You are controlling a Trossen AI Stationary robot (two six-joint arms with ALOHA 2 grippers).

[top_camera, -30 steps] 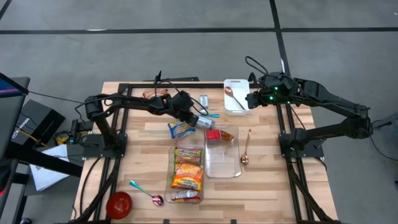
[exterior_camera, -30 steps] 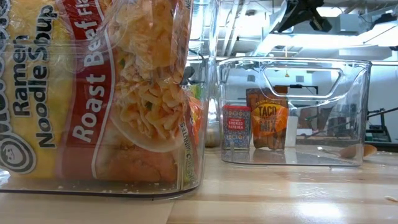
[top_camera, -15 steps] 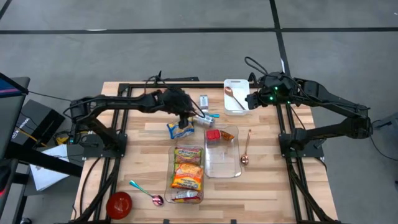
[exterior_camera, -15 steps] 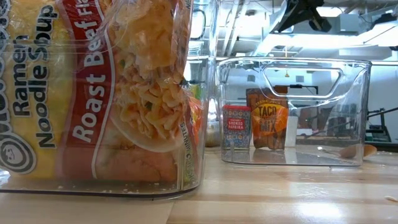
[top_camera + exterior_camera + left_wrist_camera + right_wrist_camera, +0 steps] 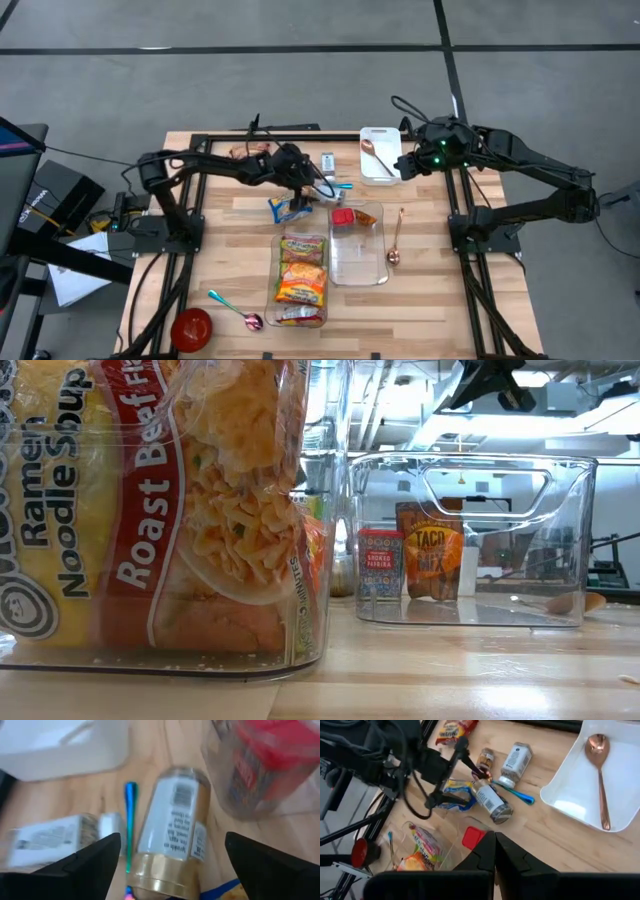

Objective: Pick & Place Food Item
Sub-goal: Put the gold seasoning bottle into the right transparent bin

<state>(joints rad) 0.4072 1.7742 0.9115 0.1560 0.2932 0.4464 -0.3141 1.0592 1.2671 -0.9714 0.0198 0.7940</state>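
The left gripper is seen spread wide, holding nothing, w/ a spice jar lying on its side between the fingers on the table, just beside the clear bin. The right gripper is clenched, parked near the white tray. Risk: the round jar could be rolled away if nudged by one finger first – the blue spoon beside it could be caught too.

Left arm reaches from the table's left edge toward centre, left gripper low over the top, its 2 fingers spread wide. Right arm bent near the far right corner, right gripper closed, raised.
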